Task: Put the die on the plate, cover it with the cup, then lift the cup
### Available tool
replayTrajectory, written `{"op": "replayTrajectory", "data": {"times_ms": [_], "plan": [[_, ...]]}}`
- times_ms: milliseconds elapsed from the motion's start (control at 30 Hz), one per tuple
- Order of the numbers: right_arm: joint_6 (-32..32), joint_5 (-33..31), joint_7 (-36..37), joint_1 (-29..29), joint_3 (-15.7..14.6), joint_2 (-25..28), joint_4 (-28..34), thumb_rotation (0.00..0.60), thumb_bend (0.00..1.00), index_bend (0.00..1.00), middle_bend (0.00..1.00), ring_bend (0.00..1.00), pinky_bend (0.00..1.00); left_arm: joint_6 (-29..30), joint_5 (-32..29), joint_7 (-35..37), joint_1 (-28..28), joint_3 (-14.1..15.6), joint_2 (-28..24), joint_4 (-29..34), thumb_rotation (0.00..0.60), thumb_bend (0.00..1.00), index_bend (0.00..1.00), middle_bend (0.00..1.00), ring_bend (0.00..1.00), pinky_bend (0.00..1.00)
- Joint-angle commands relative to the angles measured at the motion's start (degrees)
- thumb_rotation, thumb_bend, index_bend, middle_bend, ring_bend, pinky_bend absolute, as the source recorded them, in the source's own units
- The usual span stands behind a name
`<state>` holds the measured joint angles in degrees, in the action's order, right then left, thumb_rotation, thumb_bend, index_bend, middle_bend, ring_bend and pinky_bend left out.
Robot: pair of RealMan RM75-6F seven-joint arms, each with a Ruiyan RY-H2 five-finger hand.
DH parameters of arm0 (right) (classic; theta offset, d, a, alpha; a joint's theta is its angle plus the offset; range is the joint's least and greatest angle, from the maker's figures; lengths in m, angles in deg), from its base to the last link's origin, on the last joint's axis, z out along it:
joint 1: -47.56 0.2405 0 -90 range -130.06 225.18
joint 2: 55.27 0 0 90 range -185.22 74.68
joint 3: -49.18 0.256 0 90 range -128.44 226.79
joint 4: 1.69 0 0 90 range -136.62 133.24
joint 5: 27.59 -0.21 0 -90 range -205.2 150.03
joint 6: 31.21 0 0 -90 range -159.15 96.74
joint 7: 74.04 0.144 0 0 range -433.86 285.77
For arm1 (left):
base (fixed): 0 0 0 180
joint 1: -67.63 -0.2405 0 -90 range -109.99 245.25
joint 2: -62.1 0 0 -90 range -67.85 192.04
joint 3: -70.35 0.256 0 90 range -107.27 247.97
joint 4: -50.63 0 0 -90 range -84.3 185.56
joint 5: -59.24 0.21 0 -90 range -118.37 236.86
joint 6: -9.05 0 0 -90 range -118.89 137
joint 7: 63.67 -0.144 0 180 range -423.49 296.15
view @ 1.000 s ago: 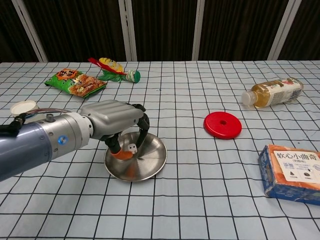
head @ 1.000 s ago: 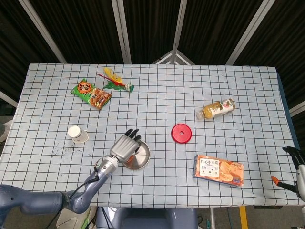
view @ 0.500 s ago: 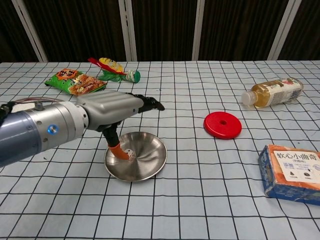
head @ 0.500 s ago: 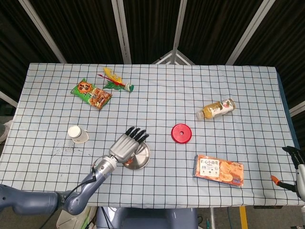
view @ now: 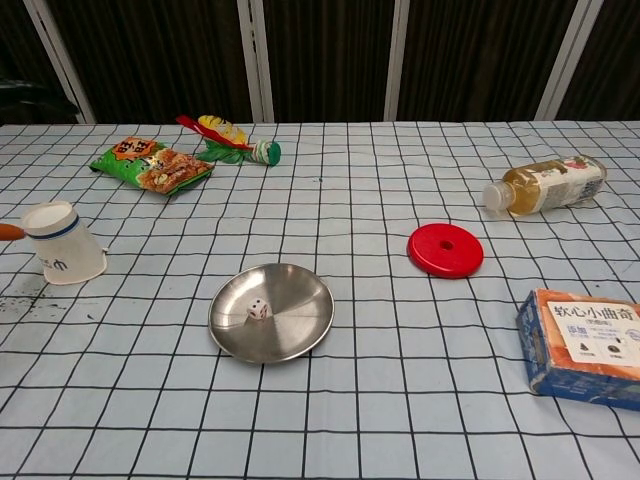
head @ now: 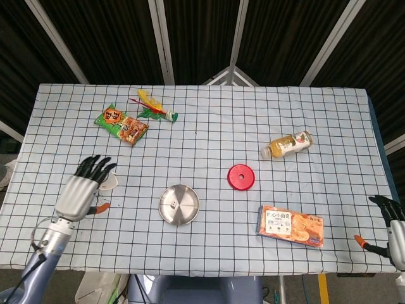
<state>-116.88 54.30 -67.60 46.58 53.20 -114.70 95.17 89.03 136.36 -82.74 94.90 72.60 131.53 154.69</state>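
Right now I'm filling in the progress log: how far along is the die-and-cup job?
Done: the small white die lies on the round metal plate. In hand: the left hand is at the white paper cup, grip unclear. Left: covering the die, then lifting the cup.

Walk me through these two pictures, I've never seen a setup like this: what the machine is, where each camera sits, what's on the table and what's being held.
This is a two-armed robot with humanlike hands at a checked-cloth table. One camera looks down from its head, one forward from its chest. The grey metal left hand hovers open beside the white paper cup. The right hand waits at the table's edge; I cannot tell its pose. A small white die lies in the round steel plate. Around them lie a red disc, a drink bottle, a snack packet, a feathered shuttlecock and an orange box.
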Motion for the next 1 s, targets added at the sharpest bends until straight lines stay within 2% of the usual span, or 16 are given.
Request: {"op": "replayTrajectory", "data": {"times_ms": [33,233,467,767,1000], "plan": [[0.51,-0.33,-0.22,0.19,0.00,-0.03,0.09,0.600,0.10,0.21,0.19,0.15,0.00,-1.43,-1.39,1.90,-0.06,-0.72,-2.53,-1.48,0.600,0.18,0.12,0.05,0.00,0.08],[1.24,-1.04,0.04,0.25,-0.02,0.35,0.23,0.600,0.10,0.21,0.19,0.15,0.00,-8.59,-6.78,0.27,2.91,-3.23,-2.04,-3.99,0.600,0.18,0.14,0.06,0.00,0.08],[1.27,-1.20,0.86,0.18,0.06,0.54,-0.08,0.600,0.10,0.21,0.19,0.15,0.00,-14.46,-13.40,-6.04,6.15,-5.04,0.55,-6.78,0.600,0.18,0.18,0.11,0.02,0.08],[1.66,-1.22,1.59,0.29,0.04,0.56,-0.51,0.600,0.10,0.21,0.19,0.15,0.00,-17.04,-20.57,-10.90,7.47,-6.32,3.17,-9.53,0.600,0.25,0.22,0.13,0.03,0.09],[2.11,-1.56,1.24,0.42,0.03,0.57,-0.53,0.600,0.10,0.21,0.19,0.15,0.00,-19.17,-22.05,-10.73,7.84,-6.16,5.32,-12.57,0.600,0.26,0.23,0.12,0.03,0.11]]}}
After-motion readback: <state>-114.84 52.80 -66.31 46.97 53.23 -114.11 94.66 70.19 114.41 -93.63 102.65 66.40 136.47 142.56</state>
